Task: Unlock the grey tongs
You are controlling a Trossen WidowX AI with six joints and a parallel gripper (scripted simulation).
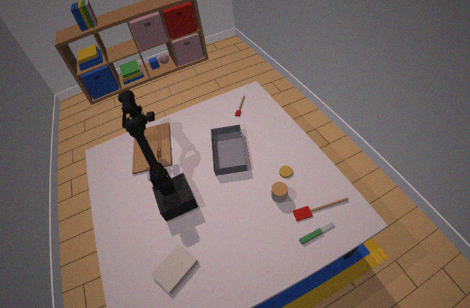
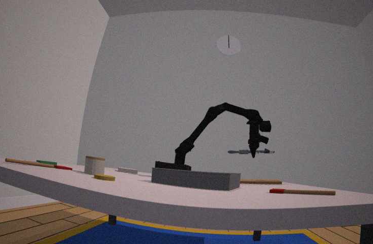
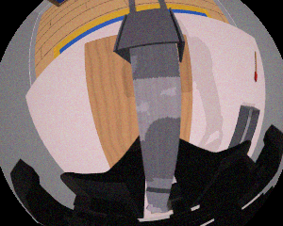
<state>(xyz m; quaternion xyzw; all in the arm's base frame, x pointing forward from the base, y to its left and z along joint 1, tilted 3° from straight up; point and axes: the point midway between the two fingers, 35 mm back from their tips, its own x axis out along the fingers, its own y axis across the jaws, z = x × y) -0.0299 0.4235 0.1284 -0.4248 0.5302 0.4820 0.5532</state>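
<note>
Roughly level, 1 pair of grey tongs (image 2: 244, 151) (image 3: 157, 113), held in fingers (image 2: 253, 151)
</note>
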